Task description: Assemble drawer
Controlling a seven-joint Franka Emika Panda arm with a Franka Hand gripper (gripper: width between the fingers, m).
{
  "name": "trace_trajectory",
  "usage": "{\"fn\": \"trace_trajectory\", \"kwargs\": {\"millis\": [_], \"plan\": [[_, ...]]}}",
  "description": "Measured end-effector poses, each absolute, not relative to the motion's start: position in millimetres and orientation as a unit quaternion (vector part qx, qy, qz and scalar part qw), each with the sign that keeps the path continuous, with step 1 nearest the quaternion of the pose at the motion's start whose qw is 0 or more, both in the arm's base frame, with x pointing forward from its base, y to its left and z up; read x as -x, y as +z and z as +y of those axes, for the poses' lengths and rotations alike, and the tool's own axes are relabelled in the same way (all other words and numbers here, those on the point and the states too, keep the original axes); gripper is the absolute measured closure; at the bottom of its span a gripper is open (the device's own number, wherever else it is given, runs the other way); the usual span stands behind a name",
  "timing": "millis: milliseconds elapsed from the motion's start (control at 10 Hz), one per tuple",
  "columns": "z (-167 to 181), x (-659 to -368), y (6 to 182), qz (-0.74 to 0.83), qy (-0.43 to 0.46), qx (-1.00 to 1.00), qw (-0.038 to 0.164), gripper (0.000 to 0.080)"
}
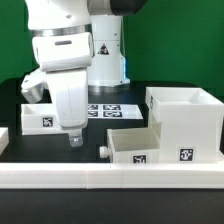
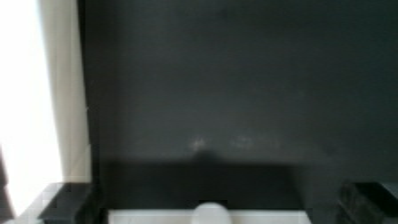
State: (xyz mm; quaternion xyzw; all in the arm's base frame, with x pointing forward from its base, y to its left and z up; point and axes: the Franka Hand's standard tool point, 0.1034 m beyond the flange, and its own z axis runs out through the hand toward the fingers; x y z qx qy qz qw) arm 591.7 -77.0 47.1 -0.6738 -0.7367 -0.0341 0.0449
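Observation:
The drawer's tall white casing [image 1: 185, 122] stands at the exterior view's right, tag on its front. One shallow tray [image 1: 135, 148] lies just to the casing's left, with a small knob [image 1: 103, 150] pointing toward my gripper. The other tray [image 1: 38, 116] lies at the left, partly behind the arm. My gripper [image 1: 75, 138] points down, low over the black table between the two trays, open and empty. In the wrist view the dark fingers [image 2: 63, 205] sit far apart at the frame's corners around my gripper [image 2: 217, 203]. The tray's knob [image 2: 210, 213] shows between them, untouched.
The marker board [image 1: 108, 110] lies flat behind the gripper, by the arm's base. A long low white border rail [image 1: 110, 177] runs along the front of the table. A long white edge [image 2: 36, 100] borders the black table in the wrist view.

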Motion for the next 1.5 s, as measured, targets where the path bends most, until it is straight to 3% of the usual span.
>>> {"fn": "trace_trajectory", "kwargs": {"millis": [500,600,700,1000,1500], "plan": [[-62.0,-597.6,41.4,-0.733,-0.047,0.678,0.032,0.0151],[-61.2,-603.7,41.4,-0.732,-0.065,0.678,0.005,0.0151],[-62.8,-602.3,39.5,-0.731,-0.074,0.679,-0.01,0.0151],[-64.2,-601.5,36.0,-0.727,-0.078,0.681,-0.018,0.0151],[-48.4,-593.7,24.0,-0.724,-0.071,0.686,-0.01,0.0151]]}}
